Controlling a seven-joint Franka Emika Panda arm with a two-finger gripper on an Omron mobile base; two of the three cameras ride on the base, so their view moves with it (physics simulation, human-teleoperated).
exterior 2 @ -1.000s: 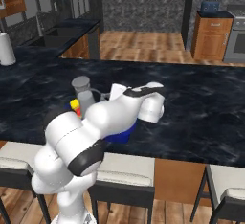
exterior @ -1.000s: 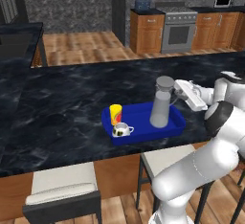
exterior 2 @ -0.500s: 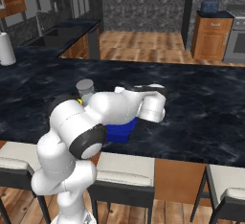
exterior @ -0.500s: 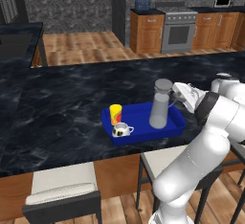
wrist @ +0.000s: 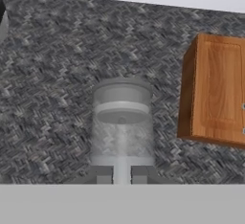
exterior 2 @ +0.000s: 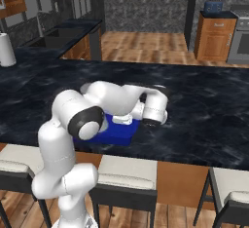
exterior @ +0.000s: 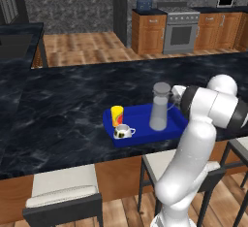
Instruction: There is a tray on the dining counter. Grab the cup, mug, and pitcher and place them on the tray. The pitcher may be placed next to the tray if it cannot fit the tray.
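The blue tray (exterior: 141,116) lies on the dining counter (exterior: 63,105) near its front edge. On the tray's left part the yellow cup (exterior: 116,115) stands upright, with the white mug (exterior: 123,132) just in front of it. The tall grey pitcher (exterior: 160,107) stands upright on the tray's right part. My gripper (exterior: 171,103) reaches in from the right at the pitcher's handle. In the hand view my gripper (wrist: 121,175) is shut on the pale handle strip of the pitcher (wrist: 121,117), one fingertip on each side. From the right base my arm hides most of the tray (exterior 2: 116,133).
Pale-seated stools (exterior: 63,187) (exterior: 167,160) stand under the counter's front edge. A paper towel roll (exterior 2: 7,49) stands far left on the counter. Wooden cabinets and a stove (exterior: 180,29) line the back wall. A wooden cabinet (wrist: 215,91) shows behind the pitcher.
The arm's elbow and upper links have swung and folded differently while the hand stays at the pitcher. The pitcher has shifted a little; cup and mug keep their places on the tray.
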